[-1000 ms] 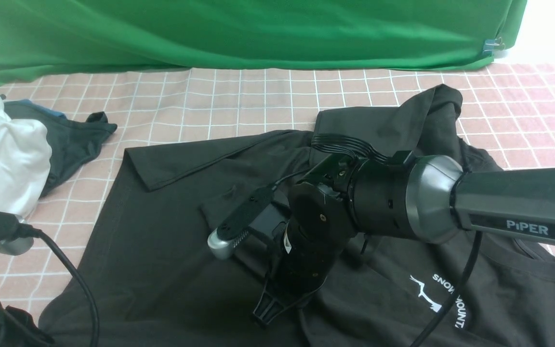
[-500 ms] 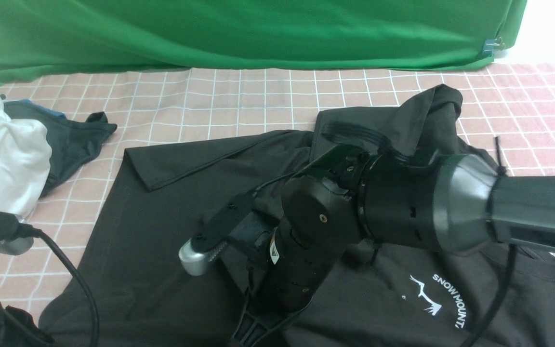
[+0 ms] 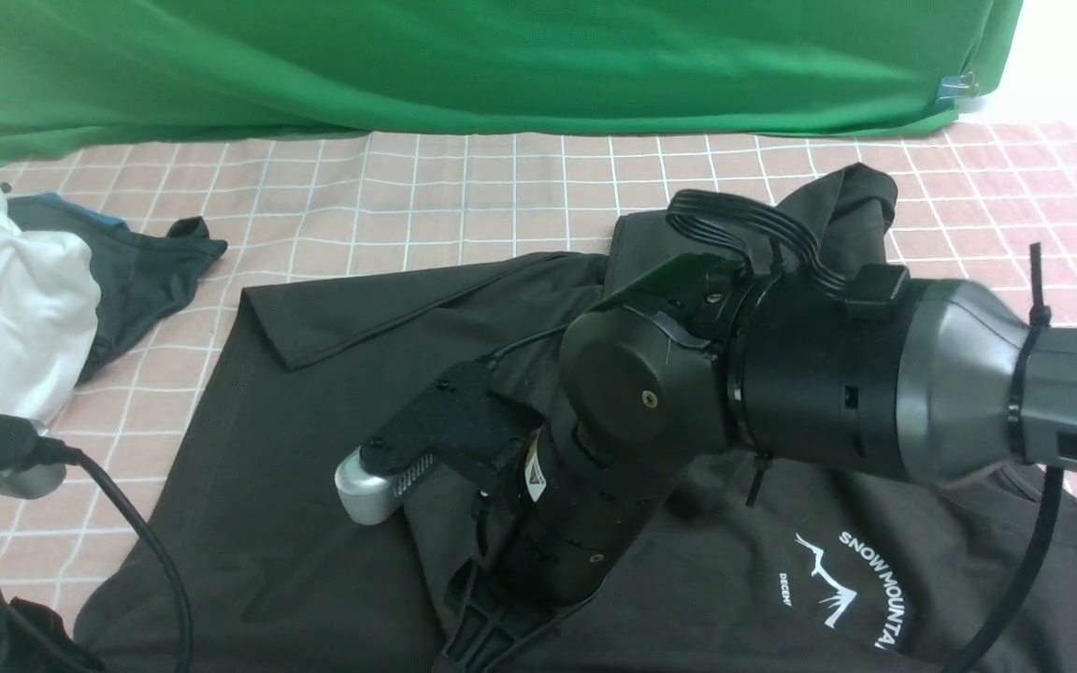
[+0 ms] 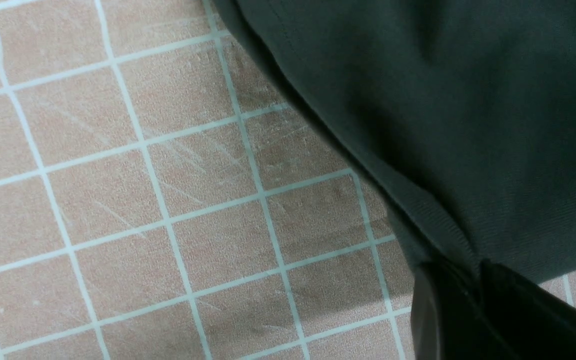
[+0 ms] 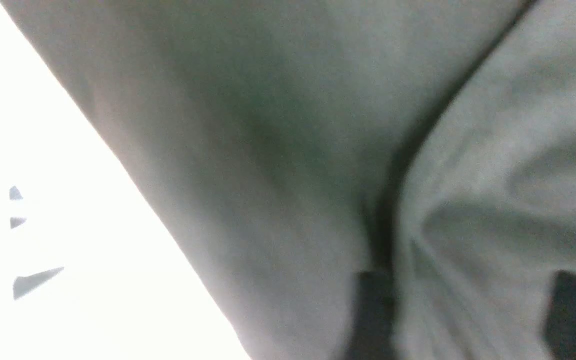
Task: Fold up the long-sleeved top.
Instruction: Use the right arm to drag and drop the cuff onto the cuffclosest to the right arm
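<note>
Sprawling in soft folds lies the long-sleeved top (image 3: 314,486) (matte black knit).

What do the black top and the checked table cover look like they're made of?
The long-sleeved top: soft matte knit, probably cotton jersey; it drapes in folds, with a ribbed hem in the left wrist view. The table cover: smooth pink checked sheet, likely vinyl; fine scratches show.
</note>
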### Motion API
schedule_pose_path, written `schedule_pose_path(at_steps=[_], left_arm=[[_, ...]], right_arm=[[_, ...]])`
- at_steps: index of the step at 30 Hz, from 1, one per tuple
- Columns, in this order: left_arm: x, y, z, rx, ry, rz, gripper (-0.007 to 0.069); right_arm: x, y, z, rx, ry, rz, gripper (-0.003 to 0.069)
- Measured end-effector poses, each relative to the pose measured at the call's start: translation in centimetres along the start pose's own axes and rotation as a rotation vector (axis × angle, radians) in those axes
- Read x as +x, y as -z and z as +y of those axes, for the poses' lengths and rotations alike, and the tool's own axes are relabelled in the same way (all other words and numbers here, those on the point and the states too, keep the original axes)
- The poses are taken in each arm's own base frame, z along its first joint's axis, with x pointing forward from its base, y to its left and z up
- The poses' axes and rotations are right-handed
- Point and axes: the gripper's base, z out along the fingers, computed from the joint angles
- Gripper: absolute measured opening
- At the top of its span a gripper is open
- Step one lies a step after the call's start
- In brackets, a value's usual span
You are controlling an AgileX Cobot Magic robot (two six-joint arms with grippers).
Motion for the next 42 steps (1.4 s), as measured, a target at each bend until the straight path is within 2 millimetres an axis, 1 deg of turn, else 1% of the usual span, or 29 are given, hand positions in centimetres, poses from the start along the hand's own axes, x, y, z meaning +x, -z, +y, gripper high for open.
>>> schedule_pose_path(at_steps=[2,3,4,6,7,8,11,14,15,16,17,18,20,21,23,24,25,27,28,30,32,34,39,42], left_arm=[[0.0,0.0,0.0,-0.002,-0.001,0.002,0.005],[0.0,0.0,0.0,-0.002,-0.001,0.002,0.005],[0.0,0.0,0.0,-0.001,-0.002,0.005,0.005],[0.1,0.0,0.0,0.0,-0.002,0.009,0.005],[0.1,0.0,0.0,0.0,-0.002,0.009,0.005],[0.1,0.0,0.0,0.0,-0.002,0.008,0.005],[0.0,0.0,0.0,-0.002,-0.003,0.0,0.005],[-0.1,0.0,0.0,-0.004,-0.003,-0.008,0.005],[-0.1,0.0,0.0,-0.004,-0.003,-0.008,0.005],[-0.1,0.0,0.0,-0.004,-0.003,-0.01,0.005],[-0.1,0.0,0.0,-0.004,-0.003,-0.01,0.005],[-0.1,0.0,0.0,-0.005,-0.003,-0.011,0.005],[-0.1,0.0,0.0,-0.005,-0.002,-0.015,0.005],[-0.2,0.0,0.0,-0.005,-0.003,-0.018,0.005],[-0.2,0.0,0.0,-0.005,-0.007,-0.025,0.005],[-0.2,0.0,0.0,-0.005,-0.007,-0.025,0.005],[-0.3,0.0,0.1,-0.006,-0.009,-0.028,0.005],[-0.3,0.0,0.1,-0.006,-0.009,-0.028,0.005],[-0.3,0.0,0.1,-0.006,-0.009,-0.028,0.005],[-0.3,0.0,0.1,-0.006,-0.009,-0.029,0.005],[-0.3,0.0,0.1,-0.006,-0.012,-0.029,0.005],[-0.3,0.0,0.1,-0.006,-0.012,-0.029,0.005],[-0.3,0.0,0.1,-0.006,-0.012,-0.028,0.005],[-0.2,0.0,0.0,-0.003,-0.012,-0.017,0.005]], right_arm=[[0.5,1.3,0.1,0.017,0.018,0.015,0.0571],[0.6,1.4,0.1,0.016,0.019,0.018,0.0575],[1.4,2.7,0.2,0.03,0.035,0.044,0.058],[3.3,4.3,0.4,0.061,0.066,0.093,0.0531],[5.1,4.6,0.5,0.082,0.094,0.142,0.0489],[6.1,5.0,0.7,0.092,0.12,0.158,0.0473],[11.1,4.6,0.9,0.093,0.244,0.264,0.0439],[15.8,2.9,0.1,0.118,0.342,0.345,0.0451],[16.5,2.6,-0.1,0.128,0.359,0.347,0.0459],[17.9,1.7,-0.8,0.163,0.4,0.38,0.0472],[17.8,1.7,-0.8,0.17,0.406,0.375,0.0475],[18.6,1.0,-1.4,0.205,0.445,0.388,0.0487],[19.0,0.2,-1.8,0.232,0.481,0.384,0.0499],[19.0,0.1,-1.9,0.234,0.485,0.38,0.0501],[18.6,-1.0,-2.1,0.246,0.503,0.364,0.0506],[18.6,-1.1,-2.1,0.247,0.501,0.359,0.0506],[18.4,-1.9,-2.3,0.252,0.496,0.369,0.0505],[18.3,-2.1,-2.3,0.253,0.488,0.379,0.0501],[18.2,-2.3,-2.3,0.257,0.465,0.395,0.0482],[18.3,-2.4,-2.4,0.257,0.451,0.404,0.0469],[18.3,-2.4,-2.3,0.257,0.422,0.411,0.0429],[18.3,-2.4,-2.2,0.252,0.396,0.413,0.0374],[18.2,-2.1,-2.2,0.265,0.395,0.407,0.0163],[18.1,-1.6,-2.2,0.279,0.383,0.394,0.0057]])
